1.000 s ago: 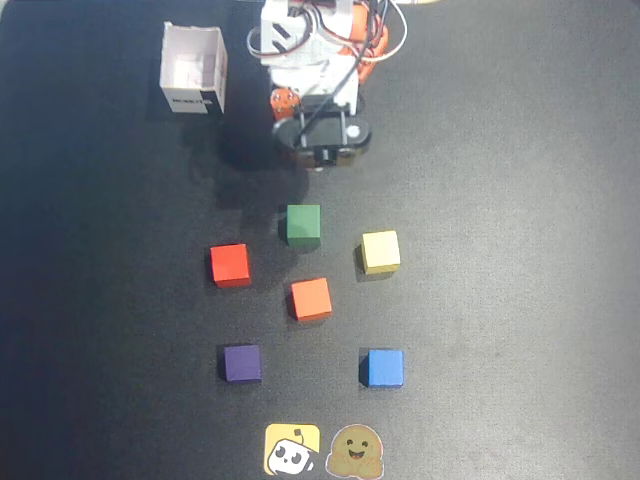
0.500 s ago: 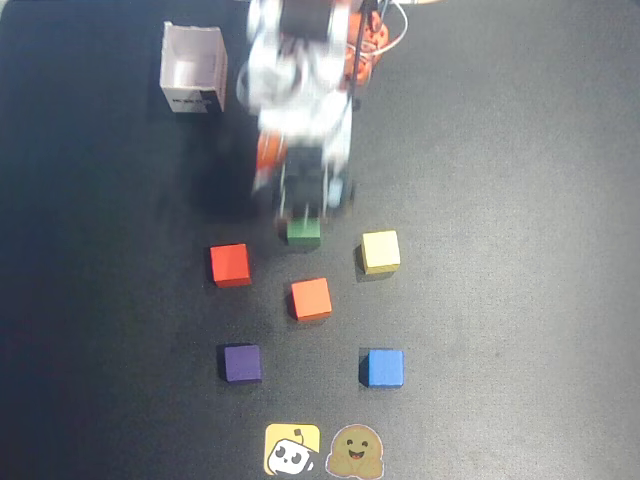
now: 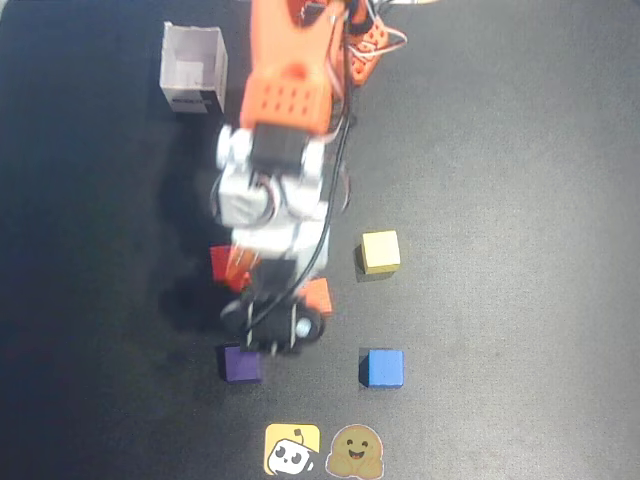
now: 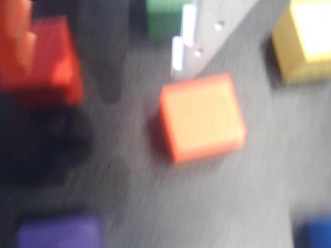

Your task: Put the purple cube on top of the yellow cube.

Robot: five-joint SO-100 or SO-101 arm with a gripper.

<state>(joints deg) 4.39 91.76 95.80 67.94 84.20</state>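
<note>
— Near the centre of the overhead view: gripper (image 3: 262, 318), hanging low over the dark table (image 3: 520, 150), just above the purple cube (image 3: 240, 364) at its 7 o'clock. Jaws?

— Cannot tell. Hidden under the orange and white arm (image 3: 285, 110) from above; too blurred in the wrist view to judge whether apart or together. Nothing seen clamped.

— Touching anything?

— Overlapping the purple cube's top edge in the overhead view; contact unclear. Purple cube flat on the table, also at the lower left edge of the wrist view (image 4: 57, 232).

— And the yellow cube (image 3: 380, 251)?

— At 2 o'clock from the gripper, well apart from the purple one, alone on the table. Top right corner in the wrist view (image 4: 305, 44).

— Others?

— Red cube (image 3: 220, 262) at 10 o'clock of the gripper, orange cube (image 3: 319, 295) beside it at 2 o'clock, blue cube (image 3: 381, 367) at 4 o'clock. Green cube (image 4: 164, 18) seen only at the top of the wrist view.

— Any writing?

— None readable. White open box (image 3: 193, 68) at upper left with a dark label, illegible. Two stickers at 6 o'clock: yellow square sticker (image 3: 292, 450) with a cartoon face, brown smiling sticker (image 3: 355, 453) just beside it.
</note>
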